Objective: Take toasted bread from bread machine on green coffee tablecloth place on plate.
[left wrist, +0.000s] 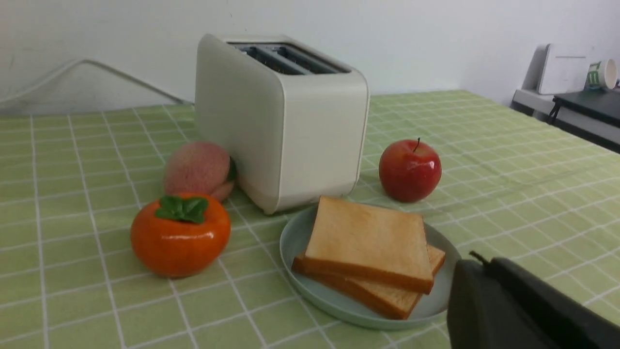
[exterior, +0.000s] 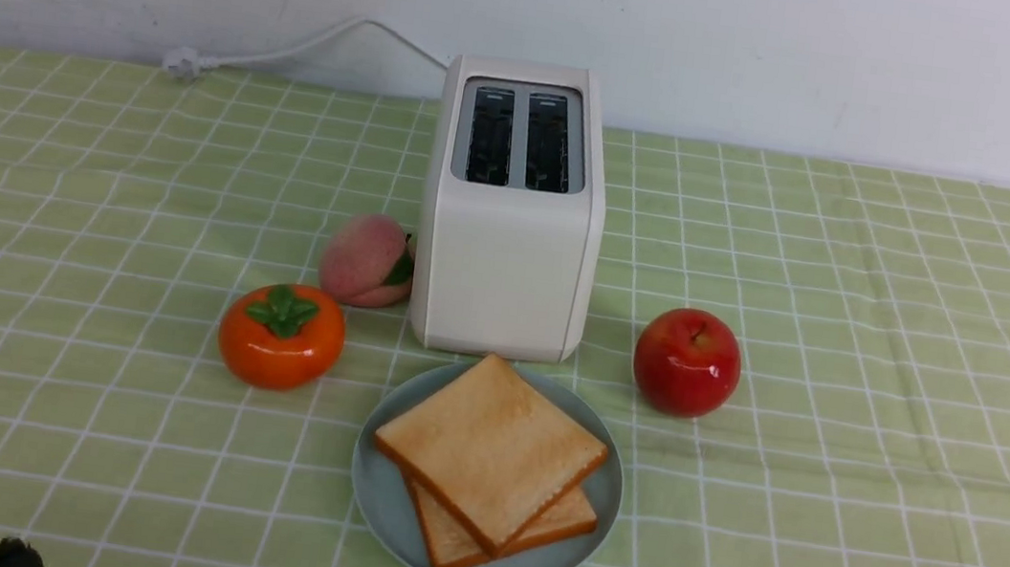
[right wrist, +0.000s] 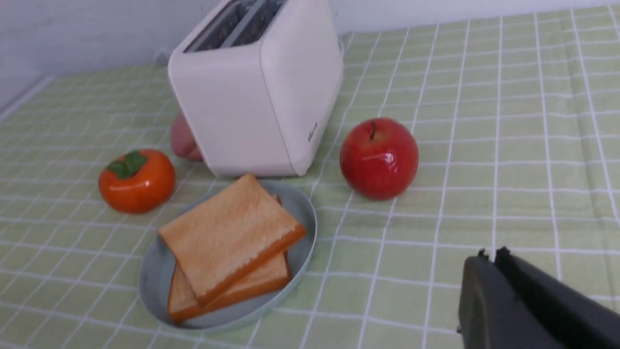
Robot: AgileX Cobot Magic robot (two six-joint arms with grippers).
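Left end effector [left wrist: 484, 261]: nearest the camera, a dark tip at the bottom left corner of the front view; fingers closed together, holding nothing.
Right end effector [right wrist: 494, 256]: a small dark tip at the right edge of the front view, low down; its fingers are together in its wrist view, with nothing between them.
Toasted bread [exterior: 495, 446]: two slices, one across the other at an angle, both on the plate, below the center of the frame; apart from both end effectors, to the right of the left one's tip and well to the left of the right one's.
Plate [exterior: 377, 504]: pale blue-green, lower center, just in front of the toaster.
Toaster [exterior: 507, 265]: white, upright, upper center, its two dark slots facing up.
Cord [exterior: 293, 50]: white, running from behind the toaster toward the upper left.
Peach [exterior: 364, 257]: just beside the toaster, on its left.
Persimmon [exterior: 277, 347]: orange, left of the plate.
Apple [exterior: 686, 364]: red, right of the toaster's base.
Tablecloth [exterior: 821, 534]: green with white grid lines, under everything on the bench.
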